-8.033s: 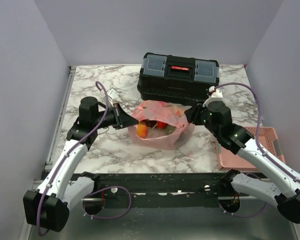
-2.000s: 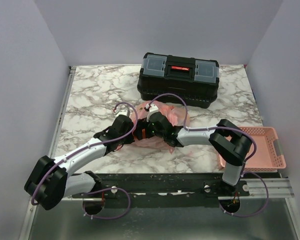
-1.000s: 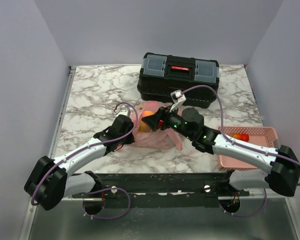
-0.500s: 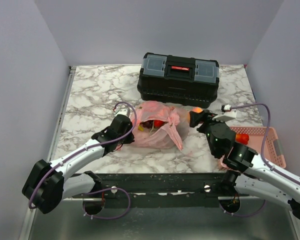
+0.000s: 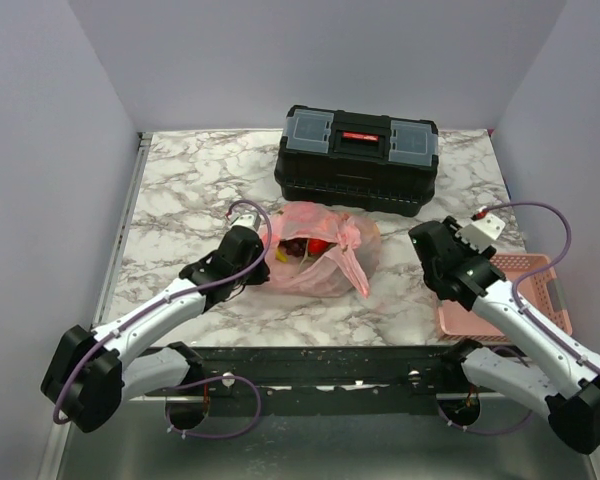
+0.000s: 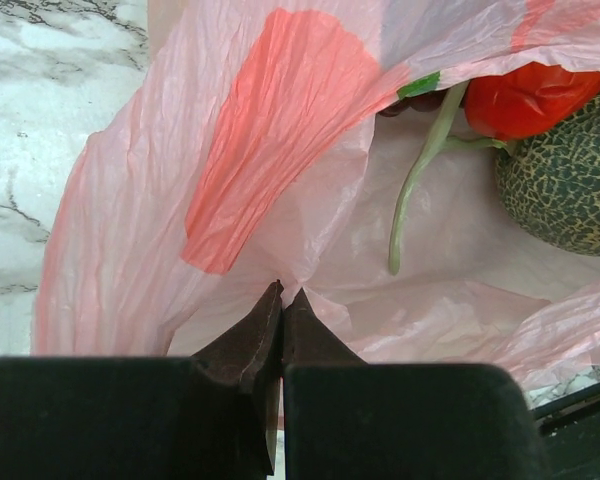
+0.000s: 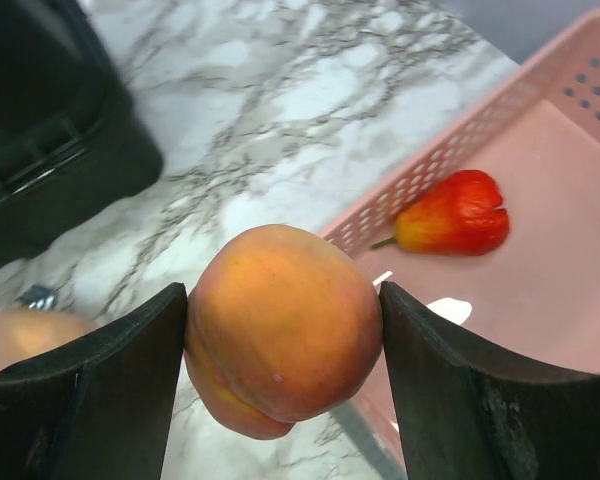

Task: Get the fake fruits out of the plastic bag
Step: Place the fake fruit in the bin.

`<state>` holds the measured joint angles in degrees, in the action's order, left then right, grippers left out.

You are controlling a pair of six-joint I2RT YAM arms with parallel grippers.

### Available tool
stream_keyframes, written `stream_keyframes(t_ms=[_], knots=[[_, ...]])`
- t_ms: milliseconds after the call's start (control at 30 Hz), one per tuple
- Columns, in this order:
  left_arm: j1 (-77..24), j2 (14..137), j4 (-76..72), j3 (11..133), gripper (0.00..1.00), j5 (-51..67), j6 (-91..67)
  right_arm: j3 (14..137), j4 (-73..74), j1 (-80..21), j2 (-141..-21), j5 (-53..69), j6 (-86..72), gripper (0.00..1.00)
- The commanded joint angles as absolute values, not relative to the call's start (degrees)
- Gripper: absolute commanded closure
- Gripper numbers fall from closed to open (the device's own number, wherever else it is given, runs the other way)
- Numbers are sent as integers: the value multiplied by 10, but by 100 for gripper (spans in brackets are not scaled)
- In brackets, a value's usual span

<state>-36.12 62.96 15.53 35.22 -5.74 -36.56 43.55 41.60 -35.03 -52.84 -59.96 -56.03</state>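
Note:
The pink plastic bag (image 5: 325, 265) lies in the middle of the table with fake fruits inside: a red one (image 5: 320, 244) and a dark one (image 5: 295, 247). My left gripper (image 6: 282, 298) is shut on a fold of the plastic bag (image 6: 230, 180) at its left rim. Just past that fold lie a red fruit (image 6: 530, 95) and a green netted one (image 6: 565, 185). My right gripper (image 7: 285, 330) is shut on an orange-yellow round fruit (image 7: 280, 345), held in the air above the back-left corner of the pink basket (image 7: 550, 340).
A red-orange fruit (image 7: 450, 215) lies in the basket (image 5: 545, 290), which stands at the table's right front. The black toolbox (image 5: 358, 158) stands behind the bag, and its corner (image 7: 50, 130) is close to my right gripper. My right wrist (image 5: 450, 265) hangs between bag and basket.
My right gripper has carried the orange-yellow fruit out of the bag and rightward to the basket's edge. The left gripper has kept its hold on the bag.

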Motion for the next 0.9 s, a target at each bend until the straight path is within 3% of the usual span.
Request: stream_keyframes(t_ms=[0,200,500,567,700,800,867], knots=[[-363,602,166,362,100,-43,-361,435,425,-285,-528,-563,-557,99],[-363,575,165,353,100,-33,-366,410,386,-222,-542,-517,-553,99],[-363,551,160,355,100,-1,-366,338,398,-198,-551,-491,-686,96],[-363,547,157,352,100,17,-366,333,396,-197,-545,-492,-694,89],[-363,543,155,350,100,28,-367,331,396,-196,-542,-499,-704,67],[-362,539,151,349,100,33,-367,331,398,-196,-543,-499,-708,42],[-362,538,151,349,100,34,-367,331,399,-196,-542,-499,-707,33]])
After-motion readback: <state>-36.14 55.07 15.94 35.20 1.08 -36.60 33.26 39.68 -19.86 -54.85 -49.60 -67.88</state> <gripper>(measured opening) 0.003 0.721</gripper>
